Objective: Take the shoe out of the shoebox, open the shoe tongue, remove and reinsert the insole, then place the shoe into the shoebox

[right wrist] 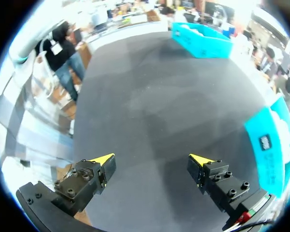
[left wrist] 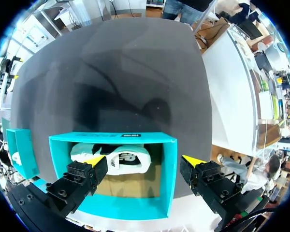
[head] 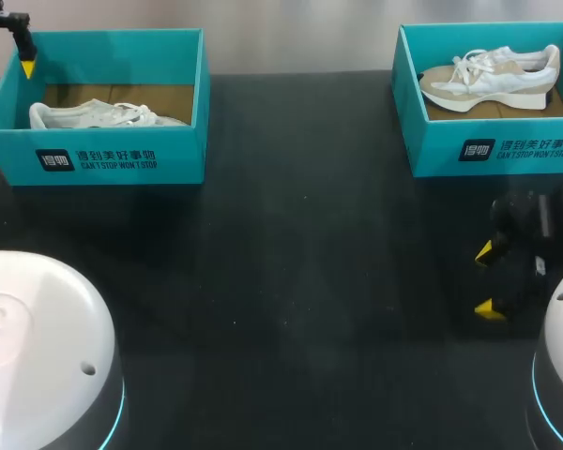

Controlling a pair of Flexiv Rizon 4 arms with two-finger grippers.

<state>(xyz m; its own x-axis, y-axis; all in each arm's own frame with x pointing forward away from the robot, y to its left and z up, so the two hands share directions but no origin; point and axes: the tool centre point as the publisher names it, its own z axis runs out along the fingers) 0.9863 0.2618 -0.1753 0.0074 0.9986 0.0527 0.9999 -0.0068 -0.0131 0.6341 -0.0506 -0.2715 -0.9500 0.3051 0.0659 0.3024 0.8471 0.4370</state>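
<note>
A white shoe (head: 103,115) lies in the teal shoebox (head: 94,155) at the far left. My left gripper (head: 25,62) hangs over that box's far left corner; only one yellow tip shows here. In the left wrist view the left gripper (left wrist: 144,160) is open above the box (left wrist: 170,164), with the shoe (left wrist: 123,157) below and between its fingers, untouched. A second teal shoebox (head: 493,150) at the far right holds a white and beige shoe (head: 493,77). My right gripper (head: 488,279) is open and empty over the table in front of this box.
The black table (head: 291,281) stretches between the two boxes. In the right wrist view the near box (right wrist: 268,145) is beside the right gripper (right wrist: 152,158), and the other box (right wrist: 200,41) sits far ahead.
</note>
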